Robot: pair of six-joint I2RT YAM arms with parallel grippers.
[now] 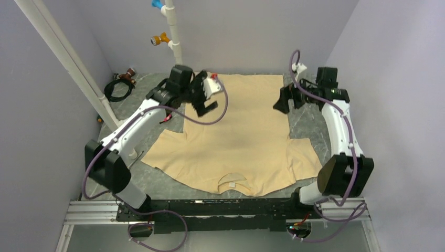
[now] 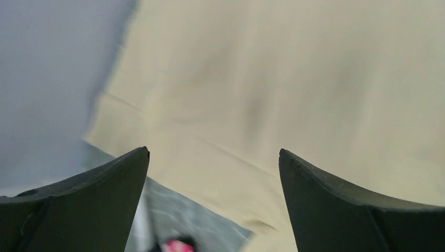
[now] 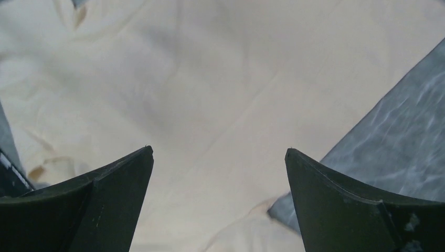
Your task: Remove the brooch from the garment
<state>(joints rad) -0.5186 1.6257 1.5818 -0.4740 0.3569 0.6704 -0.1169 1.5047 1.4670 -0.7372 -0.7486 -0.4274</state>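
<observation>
The beige garment (image 1: 241,136) lies flat on the table, its neckline and white label (image 1: 231,184) toward the arm bases. My left gripper (image 1: 205,108) is open and empty, held above the garment's left side near the sleeve. In the left wrist view (image 2: 214,152) the jaws stand wide apart over cloth (image 2: 294,94). A tool handle shows as a blurred pink spot at the bottom edge, on the grey table surface just off the cloth edge. My right gripper (image 1: 279,104) is open and empty over the garment's right edge; its wrist view (image 3: 219,149) shows cloth (image 3: 210,89).
A grey marbled mat (image 1: 307,123) covers the table under the garment. A white pipe (image 1: 68,58) leans at the left. A coiled black cable (image 1: 118,86) lies in the back left corner. Grey walls close in the sides and back.
</observation>
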